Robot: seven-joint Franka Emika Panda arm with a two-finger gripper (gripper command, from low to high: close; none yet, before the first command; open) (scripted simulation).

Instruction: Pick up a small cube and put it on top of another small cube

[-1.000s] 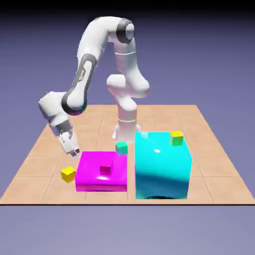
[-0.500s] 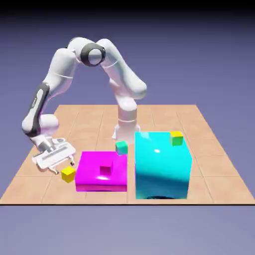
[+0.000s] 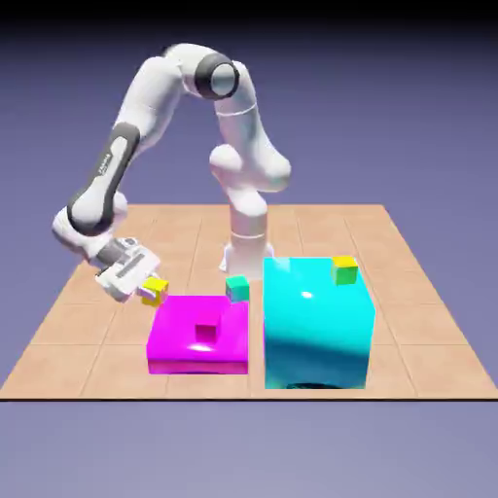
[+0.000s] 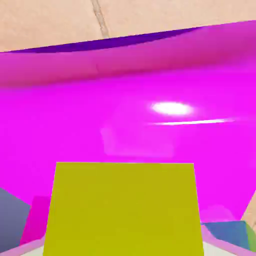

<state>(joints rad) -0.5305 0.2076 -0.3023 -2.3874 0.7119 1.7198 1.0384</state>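
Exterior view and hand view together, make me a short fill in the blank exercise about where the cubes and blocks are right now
1. The gripper holds the small ____ cube off the table.
2. A small magenta cube sits on the flat ____ block.
3. The green cube rests on top of the tall ____ block.

Missing words: yellow; magenta; cyan

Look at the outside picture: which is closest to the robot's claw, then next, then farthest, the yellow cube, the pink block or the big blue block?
1. The yellow cube: held in the claw, lifted off the table.
2. The pink block: just below and toward the exterior view's right.
3. The big blue block: farthest, beyond the pink block on the exterior view's right.
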